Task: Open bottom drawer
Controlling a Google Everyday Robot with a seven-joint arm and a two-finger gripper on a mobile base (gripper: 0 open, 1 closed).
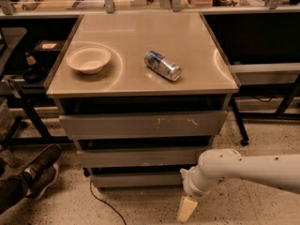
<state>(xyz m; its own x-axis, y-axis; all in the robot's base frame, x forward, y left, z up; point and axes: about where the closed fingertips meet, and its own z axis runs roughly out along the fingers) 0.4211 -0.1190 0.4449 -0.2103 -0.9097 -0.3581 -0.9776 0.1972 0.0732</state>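
Note:
The bottom drawer [136,179] is the lowest and narrowest of three plain grey fronts on the cabinet, and its front sits shut, set back under the middle front [140,157]. My white arm reaches in from the right, low near the floor. My gripper [186,208] hangs just right of the bottom drawer's right end and slightly below it, with a cream fingertip pointing down at the floor. It touches nothing that I can see.
The top drawer front [143,124] has white scratch marks. On the cabinet top [187,78] lie a white bowl [88,59] and a tipped can [162,65]. A black cable [101,201] trails on the floor at front left. A person's shoe [40,165] is at left.

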